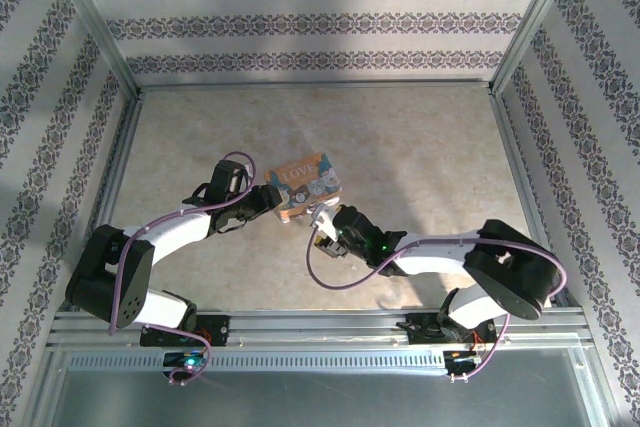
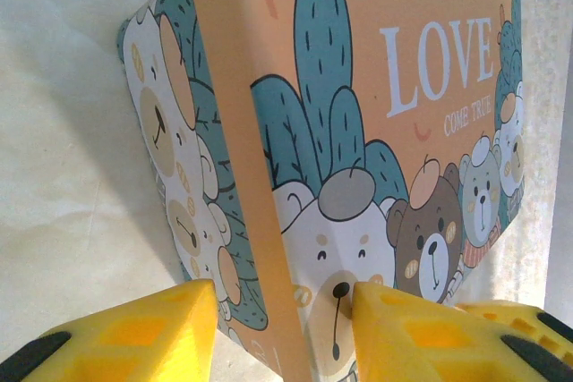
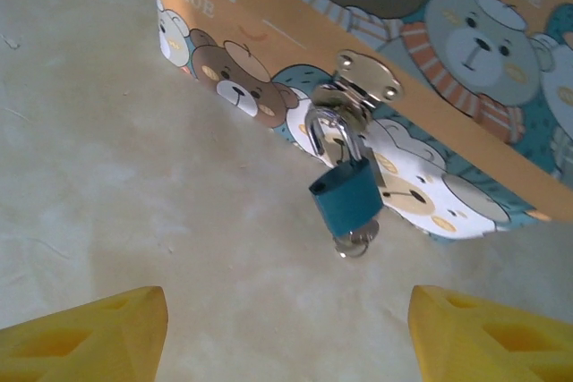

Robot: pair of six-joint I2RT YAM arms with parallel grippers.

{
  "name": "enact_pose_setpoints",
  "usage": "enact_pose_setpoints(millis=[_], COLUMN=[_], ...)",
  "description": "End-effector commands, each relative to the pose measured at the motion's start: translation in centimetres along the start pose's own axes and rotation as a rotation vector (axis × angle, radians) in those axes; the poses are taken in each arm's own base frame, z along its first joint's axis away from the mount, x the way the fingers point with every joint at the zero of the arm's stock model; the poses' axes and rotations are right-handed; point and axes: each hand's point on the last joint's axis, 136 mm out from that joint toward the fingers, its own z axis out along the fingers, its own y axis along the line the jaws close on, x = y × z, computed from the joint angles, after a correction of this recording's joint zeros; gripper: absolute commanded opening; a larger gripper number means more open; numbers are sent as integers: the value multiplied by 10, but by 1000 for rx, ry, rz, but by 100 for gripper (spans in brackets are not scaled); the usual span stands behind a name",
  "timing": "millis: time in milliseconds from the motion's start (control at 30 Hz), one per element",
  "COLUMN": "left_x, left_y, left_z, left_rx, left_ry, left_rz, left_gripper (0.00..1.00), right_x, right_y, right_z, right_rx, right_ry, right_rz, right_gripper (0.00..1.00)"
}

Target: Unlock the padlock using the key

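- The orange box point(image 2: 394, 131), printed with "LOVE" and cartoon bears, is seen resting on the table point(image 3: 134, 176) between the two arms.
- The padlock point(image 3: 347, 196), a small blue body with a silver shackle point(image 3: 329, 131), is found hanging from the brass hasp point(image 3: 367, 78) on the box's front wall, on the side facing the right arm.
- The key point(image 3: 355, 242) is seen as a small silvery piece at the underside of the padlock; it appears to be seated in the keyhole, though how deep cannot be told.
- The box is clamped at one corner by the left gripper point(image 2: 285, 315), with one yellow finger against the side wall and the other on the lid face, so the box is judged to be steadied.
- The right gripper point(image 3: 286, 337) is held with its fingers spread wide and nothing between them, pointed at the padlock from a short way off.
- Insertion is judged to be done; the key is not now grasped.
- The shackle appears open, its free end out of the body, so the turning of the key and the release of the shackle are judged to be done.
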Motion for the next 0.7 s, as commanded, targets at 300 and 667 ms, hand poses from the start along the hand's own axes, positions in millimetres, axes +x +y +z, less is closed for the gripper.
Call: enact_pose_setpoints(millis=[300, 667], left_x=[3, 1], left_y=[0, -3], left_z=[0, -3], left_rx=[-13, -6], left_ry=[-2, -9], left_rz=[-8, -9], left_gripper=[43, 43], right_x=[-9, -15], right_y=[-11, -18], right_z=[35, 43], right_rx=[123, 177], right_ry=[-22, -30], right_rz=[-114, -134], right_gripper=[60, 54])
